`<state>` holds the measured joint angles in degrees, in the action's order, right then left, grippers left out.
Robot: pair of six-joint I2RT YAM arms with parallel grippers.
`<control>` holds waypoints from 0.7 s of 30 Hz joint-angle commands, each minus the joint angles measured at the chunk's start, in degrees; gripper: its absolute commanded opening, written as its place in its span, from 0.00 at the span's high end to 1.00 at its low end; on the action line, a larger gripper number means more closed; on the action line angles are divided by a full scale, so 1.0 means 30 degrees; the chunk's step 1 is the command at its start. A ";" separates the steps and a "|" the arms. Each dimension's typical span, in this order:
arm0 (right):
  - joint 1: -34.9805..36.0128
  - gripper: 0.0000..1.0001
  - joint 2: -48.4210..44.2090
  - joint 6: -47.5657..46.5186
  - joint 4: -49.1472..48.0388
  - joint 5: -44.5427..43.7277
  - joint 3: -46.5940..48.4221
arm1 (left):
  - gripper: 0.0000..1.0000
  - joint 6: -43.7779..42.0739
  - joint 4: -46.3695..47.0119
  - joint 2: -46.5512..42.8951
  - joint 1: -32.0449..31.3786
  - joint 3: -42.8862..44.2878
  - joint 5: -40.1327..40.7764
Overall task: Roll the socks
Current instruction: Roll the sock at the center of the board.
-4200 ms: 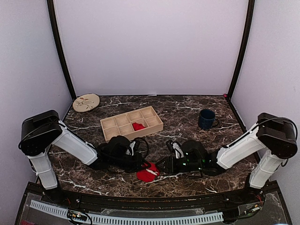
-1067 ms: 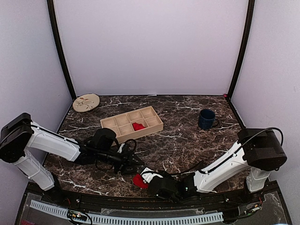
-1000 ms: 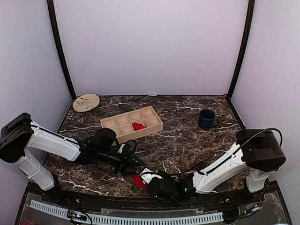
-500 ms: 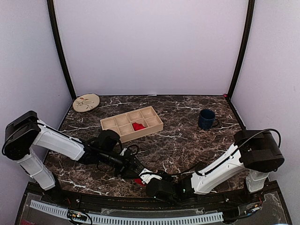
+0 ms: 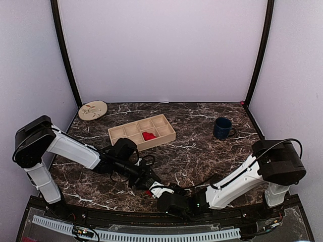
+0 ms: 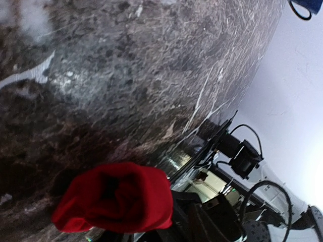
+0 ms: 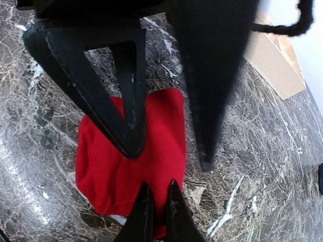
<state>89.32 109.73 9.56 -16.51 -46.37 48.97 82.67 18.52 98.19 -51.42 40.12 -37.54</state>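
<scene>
we see right fingers (image 7: 145,206) pinched shut on the red sock (image 7: 161,131), left fingers (image 7: 126,116) half open, empty, over it.

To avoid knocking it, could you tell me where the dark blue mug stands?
Top view: the dark blue mug stands on the marble table's far right, right of the wooden compartment tray.

Left arm (image 5: 75,151) stretching low toward the centre front, left end effector (image 7: 169,159) pointing down with fingers spread apart, right arm (image 5: 237,179) lying low and reaching leftward, right end effector (image 7: 159,185) pressing its fingertips together
</scene>
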 commanded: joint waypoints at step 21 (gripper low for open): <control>0.0278 0.80 -0.1328 0.2648 0.1412 0.1117 -0.0657 | 1.00 -0.4874 -0.1566 0.1052 -0.0028 0.0013 0.1499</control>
<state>89.52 108.57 13.80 -15.22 -44.29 47.92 73.14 16.99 100.14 -51.66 40.36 -37.08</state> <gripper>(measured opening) 0.139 0.035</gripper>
